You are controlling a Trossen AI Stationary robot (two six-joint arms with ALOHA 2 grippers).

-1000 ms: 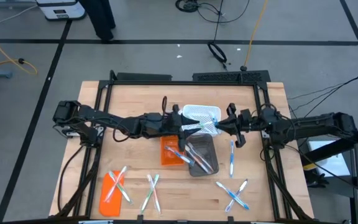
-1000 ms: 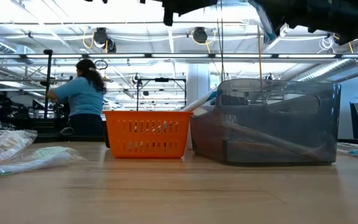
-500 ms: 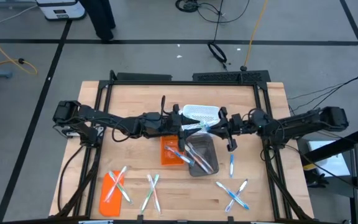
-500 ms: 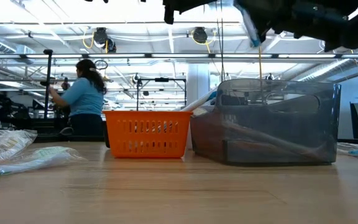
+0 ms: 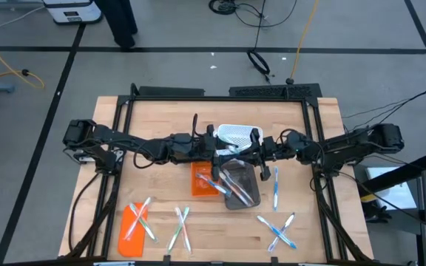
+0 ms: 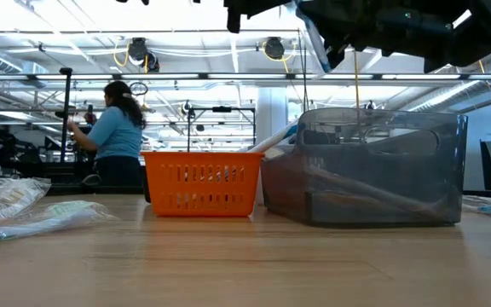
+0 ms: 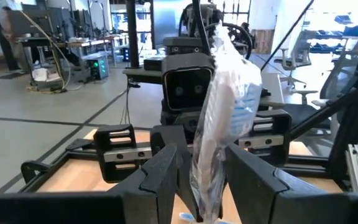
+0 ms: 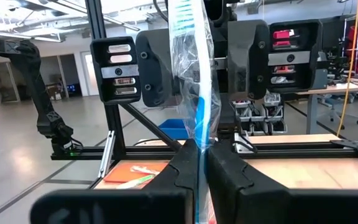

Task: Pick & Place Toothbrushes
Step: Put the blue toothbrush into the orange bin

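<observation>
Over the middle of the wooden table [image 5: 161, 118], both arms meet above the grey bin [image 5: 240, 185], and this reads as a handover from right to left. The right gripper [image 8: 199, 163] pinches a blue wrapped toothbrush [image 8: 194, 81] upright; the left gripper [image 7: 199, 171] is still part open around the same packet [image 7: 225, 112]. Next call: close the left gripper on the packet, then release the right. More toothbrushes [image 5: 276, 230] lie scattered near the table's front edge. Only the wrist views show that grip up close; the low view shows the orange basket [image 6: 201, 181] just beside the bin.
</observation>
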